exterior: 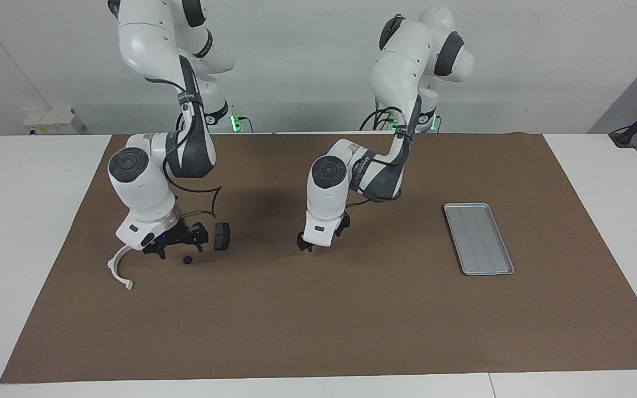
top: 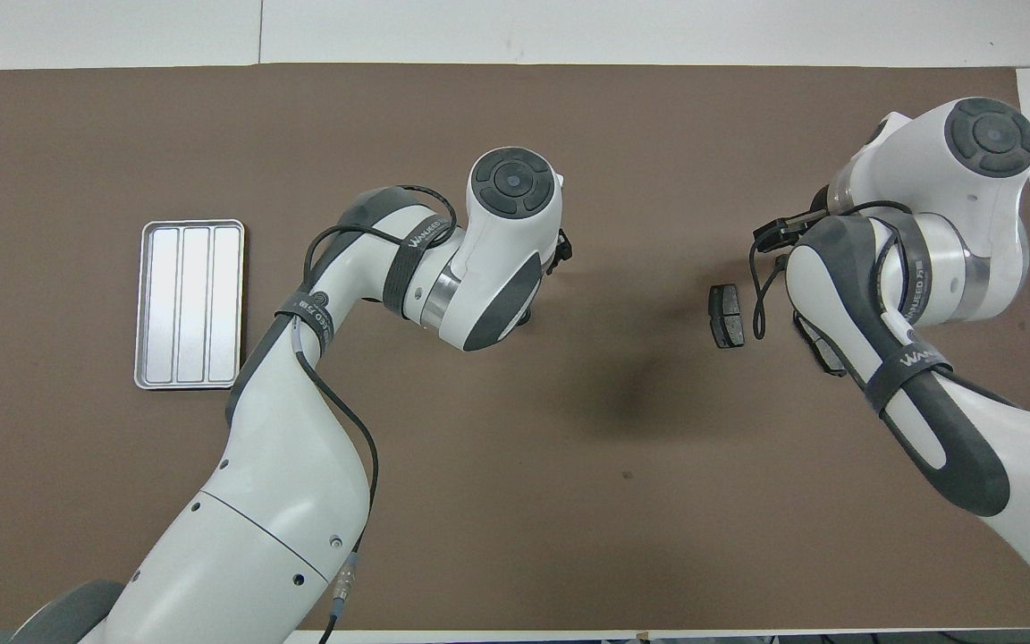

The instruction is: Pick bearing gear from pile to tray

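The pile lies toward the right arm's end of the table: a white half-ring bracket (exterior: 119, 271), two dark grey brake pads (exterior: 222, 236) (top: 727, 315), and a tiny black round piece (exterior: 187, 260) that I take for the bearing gear. My right gripper (exterior: 181, 249) hangs low and open over the pile, between bracket and one brake pad, just above the round piece and holding nothing. My left gripper (exterior: 318, 240) waits open and empty over the middle of the mat. The silver-grey tray (exterior: 478, 239) (top: 190, 304) lies empty toward the left arm's end. In the overhead view the right arm hides the bracket and the round piece.
A brown mat (exterior: 318, 331) covers most of the white table (exterior: 20, 232). The left arm's wrist (top: 502, 259) hangs between the pile and the tray.
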{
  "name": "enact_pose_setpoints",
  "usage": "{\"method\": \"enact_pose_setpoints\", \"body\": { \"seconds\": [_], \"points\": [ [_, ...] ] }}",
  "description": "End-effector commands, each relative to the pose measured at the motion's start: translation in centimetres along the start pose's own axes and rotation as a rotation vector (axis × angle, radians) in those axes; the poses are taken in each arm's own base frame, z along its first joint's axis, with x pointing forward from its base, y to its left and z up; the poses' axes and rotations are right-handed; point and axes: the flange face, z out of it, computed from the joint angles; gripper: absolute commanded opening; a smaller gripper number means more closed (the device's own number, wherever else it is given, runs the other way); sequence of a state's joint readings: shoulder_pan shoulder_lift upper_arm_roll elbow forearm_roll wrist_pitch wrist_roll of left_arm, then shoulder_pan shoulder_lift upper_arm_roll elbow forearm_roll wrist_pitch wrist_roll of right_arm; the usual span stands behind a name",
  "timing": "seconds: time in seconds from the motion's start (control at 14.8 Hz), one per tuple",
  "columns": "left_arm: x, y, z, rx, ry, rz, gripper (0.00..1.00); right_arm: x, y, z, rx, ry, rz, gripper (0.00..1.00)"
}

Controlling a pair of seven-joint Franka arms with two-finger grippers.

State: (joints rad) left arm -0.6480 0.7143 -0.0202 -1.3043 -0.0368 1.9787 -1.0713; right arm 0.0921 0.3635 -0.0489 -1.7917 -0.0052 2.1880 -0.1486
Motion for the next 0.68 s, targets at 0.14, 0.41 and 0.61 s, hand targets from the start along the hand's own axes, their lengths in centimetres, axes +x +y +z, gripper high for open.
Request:
{"method": "enact_pose_setpoints", "body": {
  "seconds": [0.14,0.41,0.61],
  "points": [
    [-1.3,-1.2,0.3,0.011,0.008,-0.035,1.0,-0.9,0.0,2.8,0.017,0.026,-0.024,0.99],
    [-2.3,-3.5,-0.5,-0.049,0.037,-0.045,1.0,-1.4,0.9,3.9,0.017,0.021,-0.05,0.99],
    [-2.8,-3.1,-0.1,-0.104,0.062,-0.083,1.0,-1.9,2.1,4.4,0.017,0.013,-0.051,0.99]
  ]
}}
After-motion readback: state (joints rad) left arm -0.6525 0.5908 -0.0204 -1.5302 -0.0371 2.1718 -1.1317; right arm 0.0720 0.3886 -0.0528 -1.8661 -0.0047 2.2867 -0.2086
